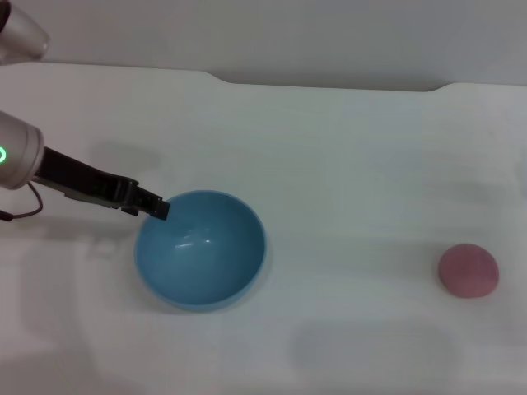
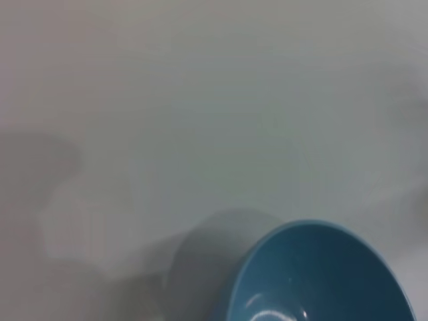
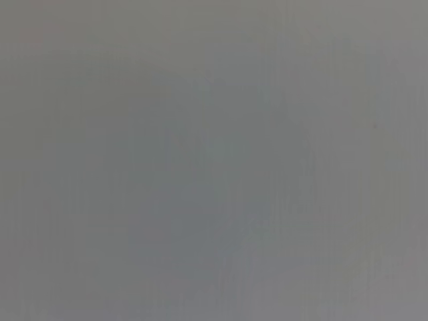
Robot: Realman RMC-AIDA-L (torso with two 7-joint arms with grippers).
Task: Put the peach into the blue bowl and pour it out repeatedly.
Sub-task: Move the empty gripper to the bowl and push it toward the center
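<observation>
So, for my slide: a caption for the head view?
Left gripper at the glossy sky-blue bowl's rim; dusty-pink round peach lies apart.

Lab-like bare white table [image 1: 346, 148]

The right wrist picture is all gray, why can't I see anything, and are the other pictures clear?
Right wrist view: only a flat gray blur, nothing in focus, so no object can be told. Left wrist view: soft, with gray shadows on the white table beside the glossy sky-blue bowl. Head view: clearest; small white glare inside the bowl, the left gripper at its rim, the dusty-pink round peach slightly fuzzy.
</observation>
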